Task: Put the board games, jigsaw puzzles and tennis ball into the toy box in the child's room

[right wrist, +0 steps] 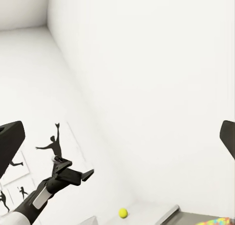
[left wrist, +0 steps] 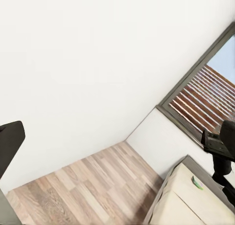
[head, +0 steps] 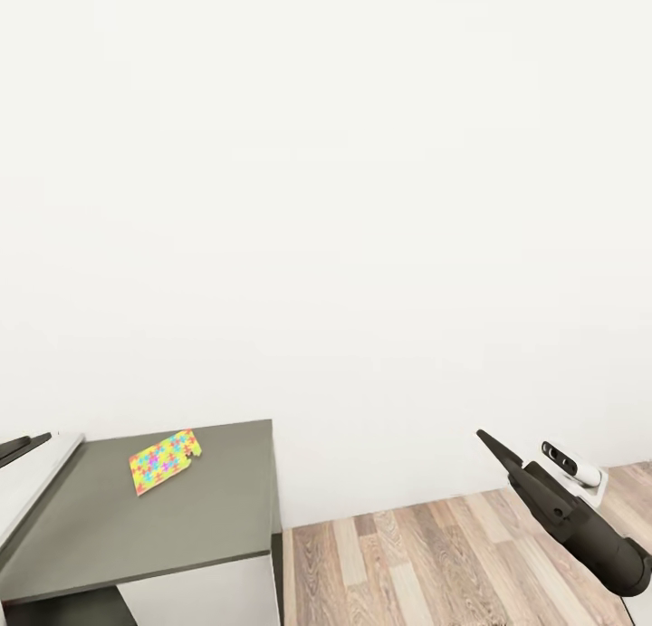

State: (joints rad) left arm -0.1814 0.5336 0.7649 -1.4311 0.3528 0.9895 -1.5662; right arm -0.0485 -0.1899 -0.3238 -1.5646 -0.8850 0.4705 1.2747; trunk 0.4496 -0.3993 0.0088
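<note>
One bright jigsaw puzzle [head: 164,460] lies flat on the grey table [head: 208,517], near its far edge. In the right wrist view a yellow tennis ball [right wrist: 123,213] rests beside the table's end, and a corner of the jigsaw puzzle [right wrist: 221,220] shows. My left gripper [head: 25,445] hovers at the table's left end; its finger [left wrist: 10,142] sits far out at the frame edge, jaws apart, empty. My right gripper [head: 493,445] hangs over the floor to the right of the table, open and empty. A thin green item [left wrist: 197,183] lies on the cream bed [left wrist: 186,205]. The toy box is out of view.
A plain white wall [head: 326,200] stands straight ahead. Wood plank floor [head: 435,563] stretches right of the table. A pale grey panel [head: 36,481] runs along the table's left side. A dark-framed window [left wrist: 205,95] is above the bed. Black silhouette pictures [right wrist: 51,146] hang on the wall.
</note>
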